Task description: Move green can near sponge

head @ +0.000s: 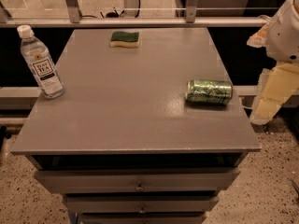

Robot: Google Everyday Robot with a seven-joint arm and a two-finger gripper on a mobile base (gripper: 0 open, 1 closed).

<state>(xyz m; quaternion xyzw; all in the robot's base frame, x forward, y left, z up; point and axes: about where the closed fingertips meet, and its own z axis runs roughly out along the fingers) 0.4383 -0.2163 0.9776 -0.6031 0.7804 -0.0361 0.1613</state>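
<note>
Green can [209, 92] lies on its side near the table's [131, 120] right edge, well apart from the sponge [125, 38] at the far edge. Gripper [268, 101] hangs just off the right side, not touching the can. It's spread open.

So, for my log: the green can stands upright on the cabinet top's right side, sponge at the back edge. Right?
No: the camera view shows the green can lying on its side on the right of the cabinet top, sponge at the back edge. The gripper hangs beyond that side.
</note>
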